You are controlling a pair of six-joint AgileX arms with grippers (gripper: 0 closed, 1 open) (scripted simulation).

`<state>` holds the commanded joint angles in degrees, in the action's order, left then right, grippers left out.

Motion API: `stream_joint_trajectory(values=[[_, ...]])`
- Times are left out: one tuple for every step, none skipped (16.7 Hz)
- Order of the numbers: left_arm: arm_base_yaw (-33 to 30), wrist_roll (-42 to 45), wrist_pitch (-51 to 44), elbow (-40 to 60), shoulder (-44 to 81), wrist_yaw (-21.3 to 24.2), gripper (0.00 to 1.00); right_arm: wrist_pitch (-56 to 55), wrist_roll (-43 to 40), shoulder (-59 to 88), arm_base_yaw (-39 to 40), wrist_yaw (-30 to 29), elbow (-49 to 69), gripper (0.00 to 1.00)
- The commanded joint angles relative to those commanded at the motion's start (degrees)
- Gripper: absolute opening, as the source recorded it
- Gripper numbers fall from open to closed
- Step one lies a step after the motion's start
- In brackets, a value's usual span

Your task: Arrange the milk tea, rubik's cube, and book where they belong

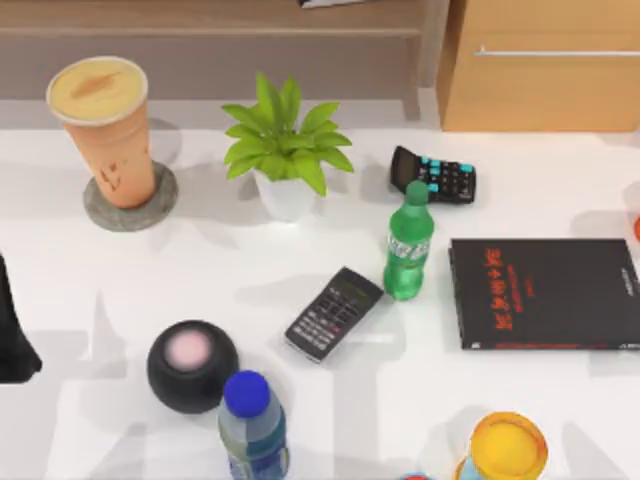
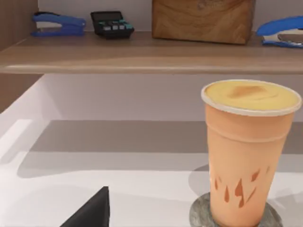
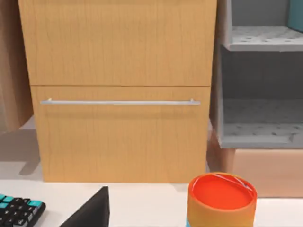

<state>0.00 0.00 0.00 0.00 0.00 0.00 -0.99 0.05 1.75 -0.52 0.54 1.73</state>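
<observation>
At the table's far-left corner, the milk tea (image 1: 100, 128) stands on a coaster (image 1: 130, 200); gripper states unclear.

On the table, the milk tea (image 1: 101, 128) stands upright on a coaster (image 1: 131, 203) at ten o'clock. A potted plant (image 1: 284, 152) sits near twelve, a calculator (image 1: 433, 175) just right of it. A bottle (image 1: 408, 243) stands centre, a scientific calculator beside it at its seven. A thin book (image 1: 546, 293) lies at three; a sphere (image 1: 192, 365) at eight, touching a second bottle (image 1: 253, 427).
</observation>
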Motion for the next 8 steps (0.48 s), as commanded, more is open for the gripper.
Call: stream_joint_trajectory(values=[[0.00,0.00,0.00,0.00,0.00,0.00,1.00,-0.93,0.02,1.80,-0.54,0.53,1.76,1.00],[0.00,0.00,0.00,0.00,0.00,0.00,1.00,-2.06,0.03,4.20,-1.25,1.19,4.07,1.00],[0.00,0.00,0.00,0.00,0.00,0.00,1.00,-3.36,0.02,7.23,-2.10,1.97,6.88,1.00],[0.00,0.00,0.00,0.00,0.00,0.00,1.00,-4.78,-0.01,10.87,-3.08,2.86,10.11,1.00],[0.00,0.00,0.00,0.00,0.00,0.00,1.00,-6.29,-0.07,15.12,-4.17,3.83,13.62,1.00],[0.00,0.00,0.00,0.00,0.00,0.00,1.00,-7.87,-0.15,19.98,-5.35,4.88,17.36,1.00],[0.00,0.00,0.00,0.00,0.00,0.00,1.00,-9.49,-0.25,25.42,-6.61,6.01,21.25,1.00],[0.00,0.00,0.00,0.00,0.00,0.00,1.00,-11.13,-0.36,31.34,-7.93,7.19,25.26,1.00]])
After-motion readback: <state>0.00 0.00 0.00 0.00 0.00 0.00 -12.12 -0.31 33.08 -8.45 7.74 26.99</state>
